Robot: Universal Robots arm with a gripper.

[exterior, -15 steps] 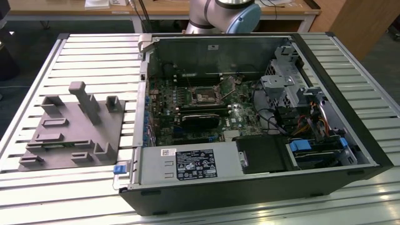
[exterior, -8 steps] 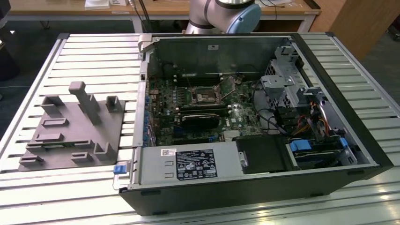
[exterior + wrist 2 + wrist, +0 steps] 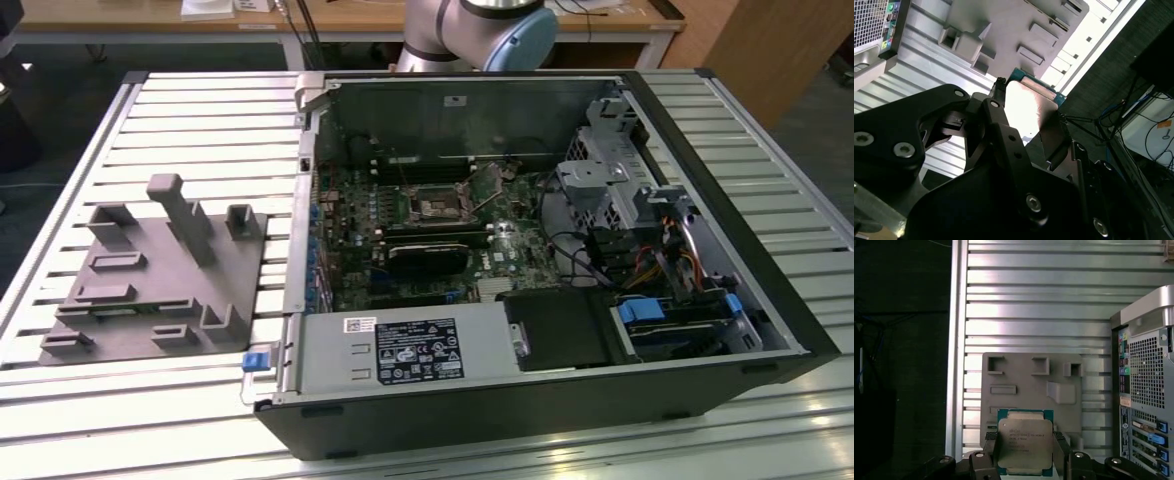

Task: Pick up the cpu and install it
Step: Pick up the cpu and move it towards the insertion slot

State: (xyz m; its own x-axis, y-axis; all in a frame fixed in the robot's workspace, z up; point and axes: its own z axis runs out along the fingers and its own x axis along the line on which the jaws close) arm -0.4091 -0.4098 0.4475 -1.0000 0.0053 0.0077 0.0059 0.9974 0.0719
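First wrist view has the cpu (image 3: 1024, 442) clamped by two opposite edges between the jaws, which are closed to just its width. Its metal lid faces the camera, and it hangs clear of the grey fixture plate (image 3: 1034, 385) on the slatted tabletop (image 3: 1029, 300). In the exterior view the plate (image 3: 147, 280) lies at nine o'clock from the open computer case (image 3: 534, 400). The motherboard socket (image 3: 438, 205) sits inside the case, toward ten o'clock from its middle.

As I judge it, the weak point is the hold: a thin edge grip on a smooth, flat chip. A jolt could let it tilt or slide out, and a fall onto the plate or the board could damage it. A chip turned slightly in the jaws would meet the socket skewed, which could harm the contacts. Black cables (image 3: 587, 255) and a metal drive cage (image 3: 601, 190) at three o'clock from the socket crowd that side, so the linkage could snag there.

In the second wrist view glare washes over the cpu (image 3: 1029, 110), so where jaw meets edge cannot be checked. The chip's underside is hidden, and its corner mark is too small to tell. Whether the socket's metal frame stands open or shut I cannot tell.
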